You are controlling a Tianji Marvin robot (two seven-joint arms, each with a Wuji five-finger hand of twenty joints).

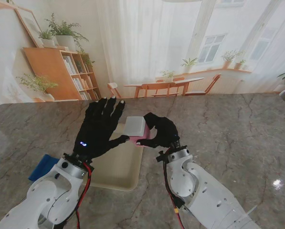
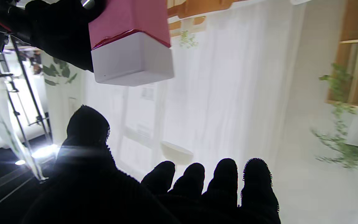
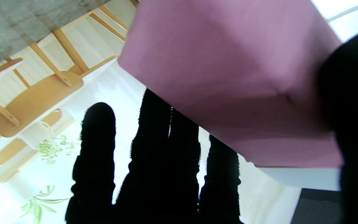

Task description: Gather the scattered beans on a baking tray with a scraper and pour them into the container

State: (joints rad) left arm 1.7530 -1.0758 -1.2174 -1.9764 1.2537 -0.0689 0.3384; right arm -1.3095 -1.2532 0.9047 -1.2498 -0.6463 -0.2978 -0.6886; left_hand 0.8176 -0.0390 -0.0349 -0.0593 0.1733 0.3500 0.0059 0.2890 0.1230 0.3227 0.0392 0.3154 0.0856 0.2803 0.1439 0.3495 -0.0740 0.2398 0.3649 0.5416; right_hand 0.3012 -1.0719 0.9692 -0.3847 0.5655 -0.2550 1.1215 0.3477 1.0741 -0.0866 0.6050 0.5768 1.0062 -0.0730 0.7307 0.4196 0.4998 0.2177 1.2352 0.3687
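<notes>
Right hand [image 1: 160, 131] is closed on the container [image 1: 136, 129], a box with a pink body and a white end; it's lifted off the table and tipped, white end pointing up and toward me. Thumb sits on one side of the pink body, the other fingers [image 3: 154, 149] wrap the opposite side, so it's a firm side grip. In the right wrist view the pink body [image 3: 235, 77] fills most of the frame, with the white end only a sliver at its edge. The container hangs over the far right corner of the baking tray [image 1: 121, 167], a cream shallow pan lying on the marble table [image 1: 228, 129] close to the near edge, between the two arms. Left hand [image 1: 100, 126] is empty, palm down, all five fingers spread and straight, hovering over the far left part of the tray, just beside the container but not touching it. The left wrist view confirms it: fingertips [image 2: 225, 174] apart with nothing between them, container [image 2: 132, 43] seen with the white end facing the camera and the right hand's black glove [image 2: 57, 34] behind it. Can't make out any beans on the tray from the stand view; much of its surface is hidden under the left hand and forearm. A blue scraper [image 1: 43, 167] lies on the table at the tray's left side, partly covered by the left arm. Scraper identifiable in the stand view.
</notes>
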